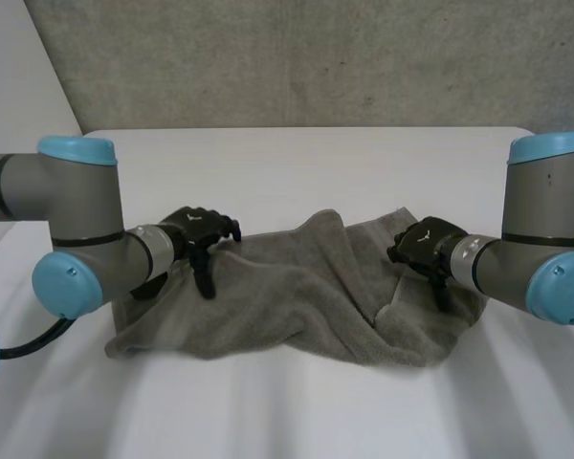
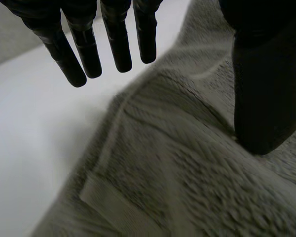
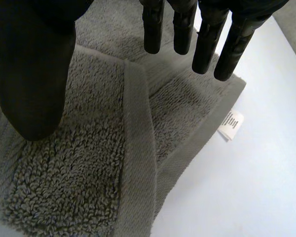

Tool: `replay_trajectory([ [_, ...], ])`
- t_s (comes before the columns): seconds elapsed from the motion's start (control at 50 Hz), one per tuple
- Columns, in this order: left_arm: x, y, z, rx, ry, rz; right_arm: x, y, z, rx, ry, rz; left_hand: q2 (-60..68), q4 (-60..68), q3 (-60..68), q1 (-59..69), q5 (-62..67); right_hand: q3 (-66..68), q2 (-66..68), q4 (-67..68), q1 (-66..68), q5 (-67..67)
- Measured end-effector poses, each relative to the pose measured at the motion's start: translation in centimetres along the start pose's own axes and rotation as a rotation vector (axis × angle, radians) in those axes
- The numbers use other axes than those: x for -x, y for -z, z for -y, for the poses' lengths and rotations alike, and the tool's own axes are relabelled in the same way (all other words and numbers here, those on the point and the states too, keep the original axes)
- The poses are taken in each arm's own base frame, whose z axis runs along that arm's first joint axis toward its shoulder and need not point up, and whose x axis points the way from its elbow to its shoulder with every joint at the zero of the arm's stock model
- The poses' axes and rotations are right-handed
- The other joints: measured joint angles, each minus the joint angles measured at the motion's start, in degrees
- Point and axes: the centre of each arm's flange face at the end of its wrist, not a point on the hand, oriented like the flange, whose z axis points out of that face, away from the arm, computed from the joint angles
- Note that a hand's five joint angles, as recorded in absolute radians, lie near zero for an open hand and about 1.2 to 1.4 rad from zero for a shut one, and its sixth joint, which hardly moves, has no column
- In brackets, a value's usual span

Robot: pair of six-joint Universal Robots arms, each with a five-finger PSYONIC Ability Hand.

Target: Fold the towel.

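A grey towel (image 1: 287, 306) lies rumpled across the white table (image 1: 297, 163), folded roughly with a ridge in the middle. My left hand (image 1: 196, 234) hovers over its left far edge, fingers (image 2: 81, 49) straight and thumb apart above the towel (image 2: 187, 168), holding nothing. My right hand (image 1: 426, 247) is above the right end, fingers (image 3: 202, 34) straight over a folded-over corner of the towel (image 3: 89, 163) with a hemmed edge. A white label (image 3: 232, 124) sticks out at that corner.
Bare table surface lies beyond the towel and in front of it. A grey wall (image 1: 297, 57) stands behind the table's far edge. Both arms reach in from the sides at the towel's ends.
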Motion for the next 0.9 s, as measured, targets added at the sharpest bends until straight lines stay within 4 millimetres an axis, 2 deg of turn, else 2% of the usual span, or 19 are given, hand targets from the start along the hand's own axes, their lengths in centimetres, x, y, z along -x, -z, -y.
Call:
replay_trajectory([
  [0.08, -0.4, -0.2, -0.5, 0.037, -0.036, -0.018, 0.2, -0.3, -0.4, 0.006, -0.007, 0.007, 2.23, 2.56, 2.51, 2.55, 2.41, 0.67, 0.31, 0.63, 0.69, 0.78],
  [0.16, -0.9, -0.2, -0.7, 0.049, -0.077, -0.028, 0.3, -0.6, -0.6, 0.006, -0.013, 0.008, 11.54, 11.76, 11.98, 12.03, 11.34, 2.62, 2.56, 2.33, 2.61, 2.68],
  [0.3, -1.4, 0.2, -0.4, 0.041, -0.106, -0.033, 0.2, -0.9, -0.6, -0.005, -0.013, -0.006, 32.78, 33.02, 32.97, 32.63, 32.22, 18.61, 19.14, 18.43, 18.83, 18.10],
  [0.38, -1.4, 0.6, 0.0, 0.031, -0.108, -0.028, 0.2, -0.9, -0.7, -0.007, -0.012, -0.008, 39.44, 39.45, 39.79, 38.89, 38.92, 25.60, 26.13, 25.52, 25.48, 24.53],
  [0.46, -1.3, 0.9, 0.2, 0.027, -0.105, -0.022, 0.4, -0.9, -0.8, -0.005, -0.014, -0.004, 41.87, 41.52, 42.34, 41.46, 41.30, 32.81, 33.29, 32.79, 33.02, 32.05],
  [0.68, -1.0, 2.0, 0.3, 0.047, -0.106, 0.021, 0.2, -0.5, -1.3, 0.008, -0.047, 0.002, 45.73, 45.35, 46.23, 45.10, 45.06, 47.17, 47.80, 47.86, 40.61, 47.25],
  [0.76, -0.9, 2.4, 0.1, 0.057, -0.105, 0.032, 0.0, 0.1, -1.0, -0.005, -0.074, 0.000, 50.73, 50.63, 51.61, 50.20, 50.59, 58.10, 58.21, 58.32, 58.00, 58.56],
  [0.8, -0.8, 2.6, 0.1, 0.061, -0.104, 0.038, -0.2, 0.6, -0.7, -0.019, -0.087, 0.001, 58.46, 59.04, 60.06, 55.29, 58.15, 58.72, 58.28, 59.41, 58.46, 59.30],
  [0.9, -0.3, 2.9, 0.2, 0.054, -0.100, 0.053, -0.5, 1.5, 0.1, -0.060, -0.098, 0.003, 59.62, 61.19, 62.90, 55.29, 59.08, 58.72, 58.28, 59.41, 58.46, 59.30],
])
